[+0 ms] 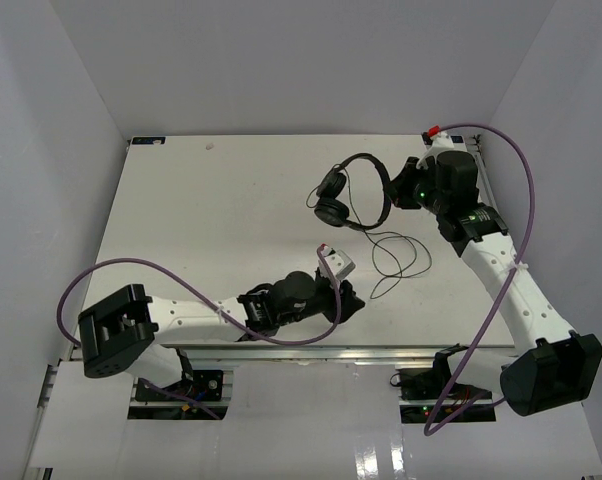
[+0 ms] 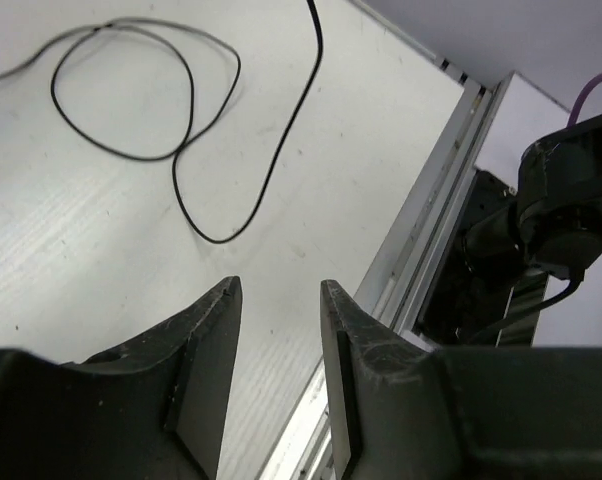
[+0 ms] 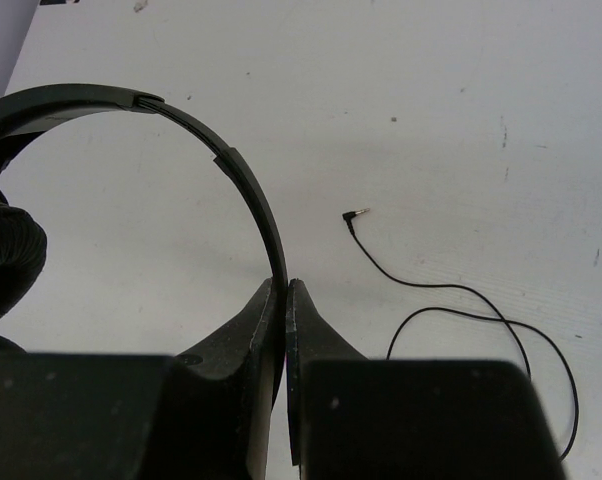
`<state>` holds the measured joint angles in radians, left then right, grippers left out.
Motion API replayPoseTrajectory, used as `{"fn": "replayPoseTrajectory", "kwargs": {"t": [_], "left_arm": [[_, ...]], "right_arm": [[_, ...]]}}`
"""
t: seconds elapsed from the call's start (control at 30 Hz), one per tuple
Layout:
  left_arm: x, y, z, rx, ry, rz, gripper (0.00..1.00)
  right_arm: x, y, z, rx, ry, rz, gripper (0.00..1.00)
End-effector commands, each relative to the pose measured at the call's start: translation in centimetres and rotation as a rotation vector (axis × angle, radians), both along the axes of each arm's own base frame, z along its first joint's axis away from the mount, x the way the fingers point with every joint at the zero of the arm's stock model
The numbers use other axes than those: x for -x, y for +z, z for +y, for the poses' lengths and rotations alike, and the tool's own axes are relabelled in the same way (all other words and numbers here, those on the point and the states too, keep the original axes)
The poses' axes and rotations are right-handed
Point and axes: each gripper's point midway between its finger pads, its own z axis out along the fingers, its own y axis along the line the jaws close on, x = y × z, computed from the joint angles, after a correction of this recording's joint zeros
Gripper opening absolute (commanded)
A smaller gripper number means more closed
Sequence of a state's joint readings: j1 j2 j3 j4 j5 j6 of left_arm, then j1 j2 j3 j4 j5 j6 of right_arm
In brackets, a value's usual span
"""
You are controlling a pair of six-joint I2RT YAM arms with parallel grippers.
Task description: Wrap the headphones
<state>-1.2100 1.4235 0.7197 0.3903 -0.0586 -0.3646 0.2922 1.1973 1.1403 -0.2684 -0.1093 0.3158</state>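
Note:
The black headphones (image 1: 353, 192) hang in the air over the back right of the table, earcups (image 1: 330, 198) to the left. My right gripper (image 1: 394, 192) is shut on the thin headband (image 3: 249, 190); in the right wrist view the band runs down between my closed fingers (image 3: 284, 287), with one padded earcup (image 3: 6, 262) at the left edge. The thin black cord (image 1: 398, 254) lies in loose loops on the table, its jack plug (image 3: 355, 214) free. My left gripper (image 1: 354, 300) is open and empty near the front edge (image 2: 279, 285), with cord loops (image 2: 177, 150) beyond it.
The table's metal front rail (image 2: 433, 240) runs just right of my left fingers. White walls enclose the table (image 1: 211, 230) on three sides. Purple arm cables (image 1: 161, 268) arc over the front left and along the right side.

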Motion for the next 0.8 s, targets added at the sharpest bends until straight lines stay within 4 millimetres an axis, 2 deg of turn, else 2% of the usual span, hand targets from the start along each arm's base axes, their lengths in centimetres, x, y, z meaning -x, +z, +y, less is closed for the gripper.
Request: {"fn": "replayPoseTrajectory", "kwargs": {"t": [0.0, 0.1, 0.17, 0.2, 0.3, 0.4, 0.47, 0.63, 0.77], "left_arm": [[-1.7, 6.6, 0.4, 0.253, 0.06, -0.225, 0.5], [-0.9, 5.0, 1.9, 0.266, 0.047, -0.235, 0.65], [-0.1, 4.9, 2.2, 0.289, 0.015, -0.258, 0.82], [0.1, 5.0, 2.2, 0.305, 0.004, -0.269, 0.85], [0.5, 5.8, 1.6, 0.354, -0.036, -0.319, 0.87], [0.2, 4.5, -0.6, 0.334, -0.071, -0.362, 0.91], [-0.2, 5.4, -2.1, 0.366, -0.072, -0.398, 0.94], [-2.0, 2.7, -5.5, 0.288, -0.062, -0.423, 0.98], [-3.1, 1.1, -6.4, 0.241, -0.04, -0.435, 0.98]], "right_arm": [[1.0, 4.5, 0.4, -0.102, 0.025, -0.065, 0.08], [1.1, 4.9, 0.3, -0.099, 0.024, -0.077, 0.08], [1.2, 4.9, 0.3, -0.101, 0.029, -0.077, 0.08], [1.3, 4.9, 0.3, -0.101, 0.03, -0.077, 0.08], [1.4, 4.6, 0.3, -0.1, 0.029, -0.071, 0.08], [1.4, 4.3, 0.1, -0.101, 0.024, -0.064, 0.08], [1.5, 4.4, 0.1, -0.11, 0.024, -0.063, 0.08], [2.2, 4.4, 0.2, -0.133, 0.039, -0.054, 0.08], [2.7, 4.8, 0.5, -0.153, 0.058, -0.058, 0.08]]}}
